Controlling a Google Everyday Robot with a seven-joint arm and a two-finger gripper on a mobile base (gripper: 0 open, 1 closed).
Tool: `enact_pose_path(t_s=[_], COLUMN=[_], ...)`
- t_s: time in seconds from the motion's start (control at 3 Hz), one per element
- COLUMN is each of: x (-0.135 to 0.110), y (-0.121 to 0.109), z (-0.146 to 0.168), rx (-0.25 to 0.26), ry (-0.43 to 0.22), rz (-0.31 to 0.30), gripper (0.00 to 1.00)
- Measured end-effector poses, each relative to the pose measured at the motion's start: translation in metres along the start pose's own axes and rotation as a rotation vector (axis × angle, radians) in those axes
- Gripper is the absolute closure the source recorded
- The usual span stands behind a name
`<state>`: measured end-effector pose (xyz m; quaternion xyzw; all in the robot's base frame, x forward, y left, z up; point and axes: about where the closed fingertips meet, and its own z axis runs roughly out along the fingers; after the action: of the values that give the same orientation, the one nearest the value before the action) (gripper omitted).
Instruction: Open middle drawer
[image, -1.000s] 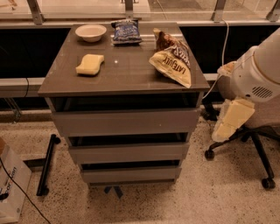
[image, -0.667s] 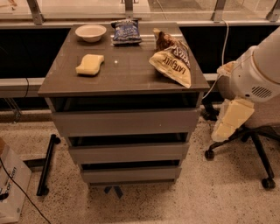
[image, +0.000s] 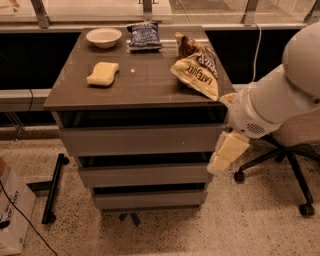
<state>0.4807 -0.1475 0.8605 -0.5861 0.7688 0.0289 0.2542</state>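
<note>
The cabinet (image: 65, 102) has three stacked grey-brown drawers with flat, handleless fronts. The middle drawer (image: 145, 175) sits flush between the taller top drawer (image: 142, 140) and the slim bottom drawer (image: 150, 200), and looks closed. My gripper (image: 227, 152), cream-coloured on the end of the white arm (image: 280, 97), hangs at the cabinet's right side. Its tip is well above the middle drawer's height, near the level of the cabinet top.
On the cabinet top lie a white bowl (image: 103, 36), a blue snack bag (image: 145, 36), a yellow sponge (image: 103, 73) and a chip bag (image: 197, 72). An office chair (image: 295, 165) stands behind the arm at right. A black bar (image: 52, 187) and a cardboard box (image: 12, 210) are on the floor at left.
The arm has swung left, bringing the gripper from well right of the cabinet to its right edge. The drawers have not moved.
</note>
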Motion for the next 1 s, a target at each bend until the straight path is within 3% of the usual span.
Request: enact_pose_path(t_s=[0.67,1.0], x=[-0.006,-0.006], y=[-0.005,-0.008], z=[0.093,0.099], rx=[-0.009,-0.004], ry=[-0.101,-0.109], rz=[0.062,0.067], gripper=[0.00,0.00])
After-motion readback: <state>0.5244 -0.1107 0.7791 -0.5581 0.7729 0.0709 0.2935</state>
